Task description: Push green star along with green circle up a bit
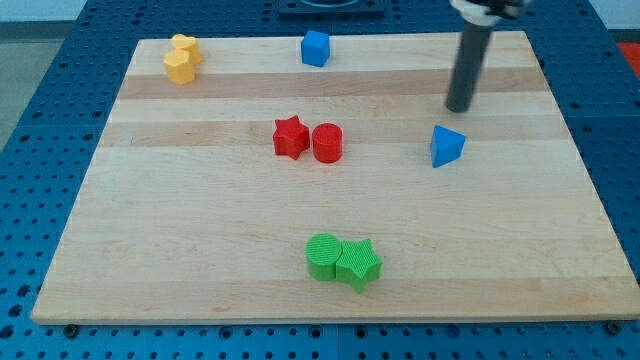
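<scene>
Dark upright rod, my tip [459,108] bare — just above blue triangle [446,146], far from green circle [323,256] and green star [359,265].

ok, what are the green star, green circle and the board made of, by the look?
Green star and green circle: probably 3D-printed plastic, matte, fine ridged lines across their tops. Board: light wood, smooth, with visible grain and plank bands. My tip: dark rod, material unclear.

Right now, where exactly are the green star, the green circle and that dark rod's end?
green star [359,264], camera view, centre of its top face.
green circle [323,253], camera view, middle of its top.
my tip [459,108], camera view, rod's very bottom end.
</scene>
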### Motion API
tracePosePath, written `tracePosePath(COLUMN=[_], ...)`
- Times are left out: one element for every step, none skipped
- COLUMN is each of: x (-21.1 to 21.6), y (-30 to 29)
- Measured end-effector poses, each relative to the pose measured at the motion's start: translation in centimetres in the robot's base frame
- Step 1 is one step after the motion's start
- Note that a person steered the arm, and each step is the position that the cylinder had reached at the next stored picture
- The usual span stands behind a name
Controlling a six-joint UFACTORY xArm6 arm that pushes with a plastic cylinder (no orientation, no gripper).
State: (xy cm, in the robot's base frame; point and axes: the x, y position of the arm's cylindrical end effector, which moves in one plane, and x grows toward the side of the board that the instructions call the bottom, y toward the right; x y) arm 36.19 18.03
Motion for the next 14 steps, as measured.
tracePosePath(x=[5.4, 9.7, 10.7, 8.7, 6.9, 5.4, 3.9, 2.3, 0.9, 0.3, -1.0, -2.6, -4.7, -6.5], y=[1.5, 1.5, 0.7, -1.3, -3.4, -5.8, -8.3, -10.1, -12.4, -14.3, -15.0, -15.0, -16.0, -17.7])
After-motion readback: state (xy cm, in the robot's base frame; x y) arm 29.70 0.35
